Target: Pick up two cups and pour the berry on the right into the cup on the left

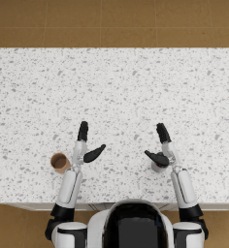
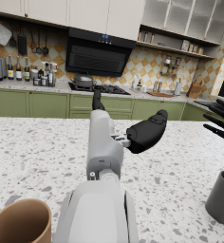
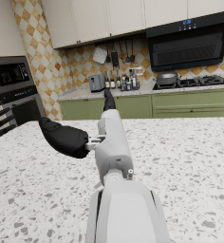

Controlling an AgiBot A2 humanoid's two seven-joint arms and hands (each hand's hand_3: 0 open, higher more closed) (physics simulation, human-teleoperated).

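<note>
Cups flank the spread, empty fingers: brown cup (image 1: 59, 162) outside left hand (image 1: 86, 147), grey cup (image 1: 158, 167) under right hand (image 1: 161, 147).

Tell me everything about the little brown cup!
The small brown paper-looking cup stands upright on the white speckled stone counter, near its front edge. It is round with an open top and slightly tapered sides, tan outside and darker inside. Nothing can be seen in it from above. It sits just outside the left robot hand, whose fingers are spread and not touching it. The left wrist view shows its rim beside the forearm.

Two cups (image 1: 59, 162) (image 1: 158, 167) apart on counter (image 1: 116, 87)
</note>
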